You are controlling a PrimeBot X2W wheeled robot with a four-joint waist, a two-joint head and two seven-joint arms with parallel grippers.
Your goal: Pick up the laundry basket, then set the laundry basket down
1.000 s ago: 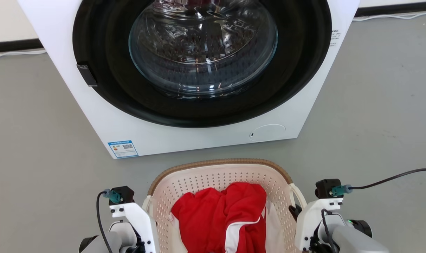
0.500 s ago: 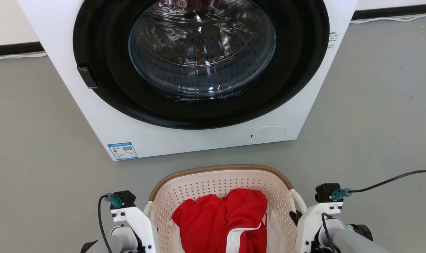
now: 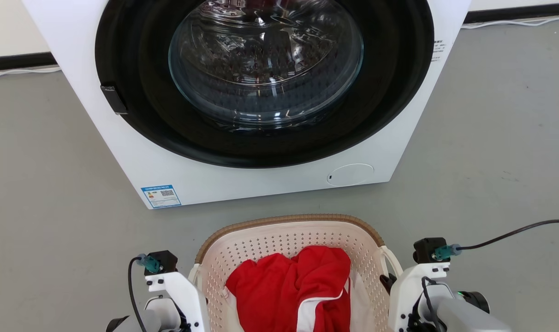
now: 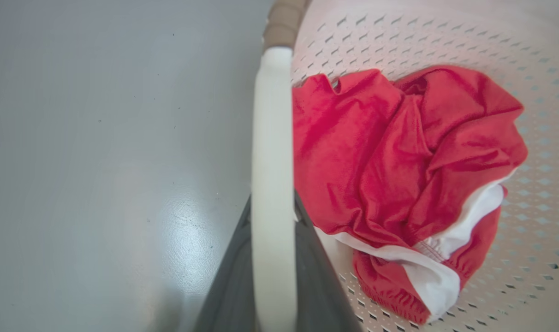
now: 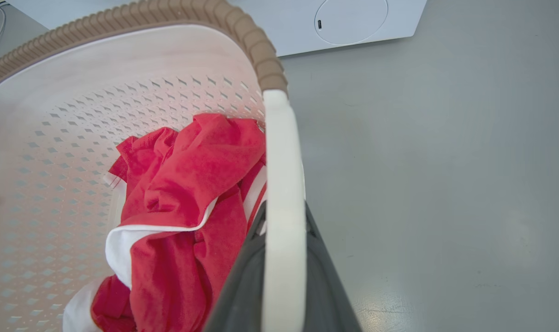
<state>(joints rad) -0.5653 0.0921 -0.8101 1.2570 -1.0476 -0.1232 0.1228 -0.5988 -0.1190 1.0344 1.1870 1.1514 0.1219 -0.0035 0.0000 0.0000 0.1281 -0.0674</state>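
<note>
So, basket: small cream perforated plastic laundry basket [image 3: 279, 240] with brown woven-look rim, just before the white front-loading washing machine [image 3: 136, 157], between left gripper [image 4: 274, 203] and right gripper [image 5: 284, 214].
Left gripper: dark fingers clamped either side of the basket's left white loop handle [image 4: 271, 129].
Right gripper: likewise closed on the right white loop handle [image 5: 282, 147].
Load: crumpled red-and-white garment [image 3: 293, 286] inside.
Hidden: near end cut off at frame bottom; base unseen, can't tell if it touches the grey floor [image 3: 53, 184].

Laundry basket [image 3: 270, 242] near end and washing machine [image 3: 261, 182] top beyond head-view edges.
</note>
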